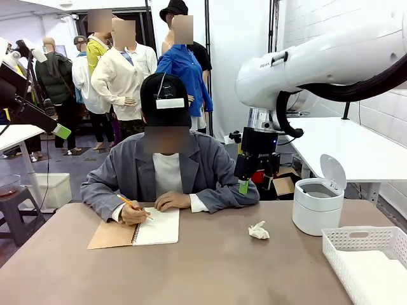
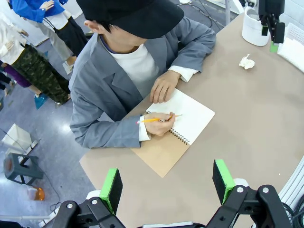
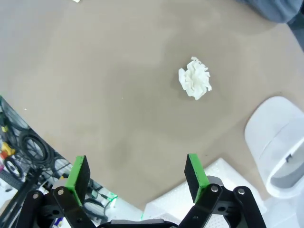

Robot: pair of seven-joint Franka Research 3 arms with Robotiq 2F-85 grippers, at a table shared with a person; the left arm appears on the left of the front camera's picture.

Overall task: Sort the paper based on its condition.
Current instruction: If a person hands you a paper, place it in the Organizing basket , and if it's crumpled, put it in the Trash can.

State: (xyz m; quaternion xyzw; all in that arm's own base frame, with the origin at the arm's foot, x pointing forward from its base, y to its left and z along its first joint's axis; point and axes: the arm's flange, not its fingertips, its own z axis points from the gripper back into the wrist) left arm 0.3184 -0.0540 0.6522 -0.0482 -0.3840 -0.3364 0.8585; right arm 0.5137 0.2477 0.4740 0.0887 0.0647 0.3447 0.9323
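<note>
Item 1, crumpled white paper ball (image 1: 259, 230): lies loose on the brown table (image 1: 216, 267) near the open white lidded bin (image 1: 318, 204), apparently waiting to be binned; roughly round, no clear long axis or heading. Item 2, spiral notebook with brown cardboard cover (image 1: 137, 230): lies open before the seated person, whose hand (image 1: 133, 213) writes with a yellow pencil (image 1: 133, 206); long axis across the table. Items 3–4, right gripper (image 3: 137, 175) and left gripper (image 2: 167, 184): both hover high, fingers spread, holding nothing.
</note>
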